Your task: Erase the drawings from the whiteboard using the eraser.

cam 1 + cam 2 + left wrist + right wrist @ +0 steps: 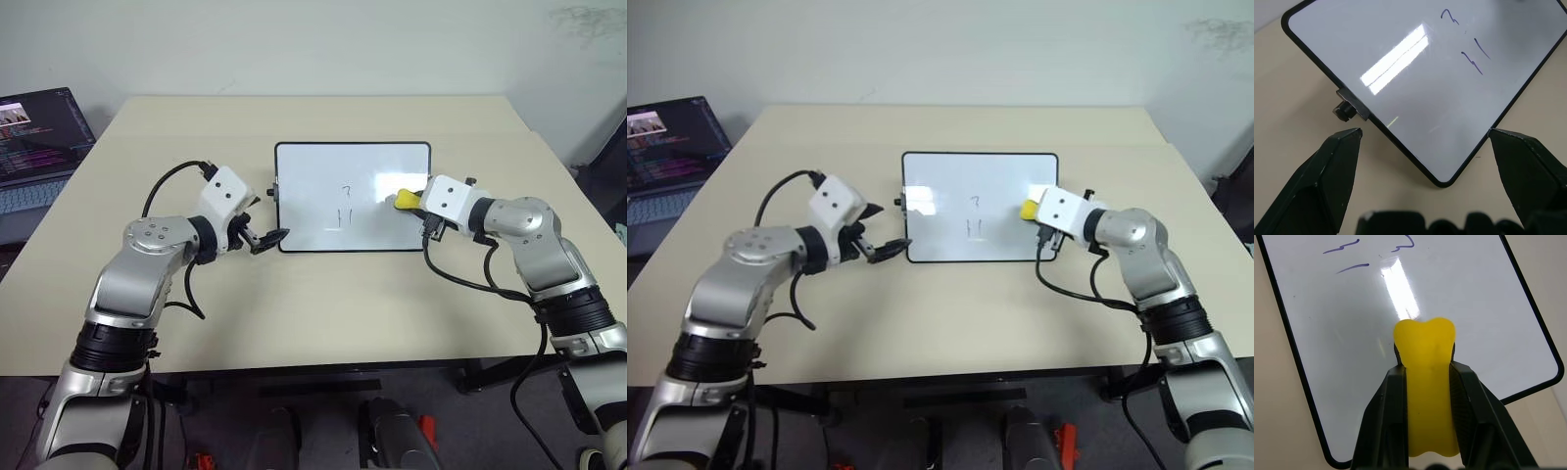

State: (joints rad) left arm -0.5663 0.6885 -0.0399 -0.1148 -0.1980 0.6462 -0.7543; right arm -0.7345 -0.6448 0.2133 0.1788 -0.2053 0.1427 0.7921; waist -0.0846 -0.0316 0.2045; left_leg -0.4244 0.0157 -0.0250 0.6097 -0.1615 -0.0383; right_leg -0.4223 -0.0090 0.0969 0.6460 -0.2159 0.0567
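Observation:
The whiteboard (313,181) lies flat at the middle of the table, glossy white in a thin black frame. The drawings (344,208), a few thin dark strokes in a short column, sit near its centre and also show in the left wrist view (1464,41). My right gripper (1425,369) is shut on the yellow eraser (1425,357), which is over the board's right part, to the right of the strokes; I cannot tell whether it touches. My left gripper (1425,132) is open, its fingers straddling the board's near left corner, beside a small black knob (1343,110).
An open laptop (34,137) stands at the far left, beyond the table's left edge. The beige table (323,304) has bare room in front of the board and behind it. Black cables loop from both wrists.

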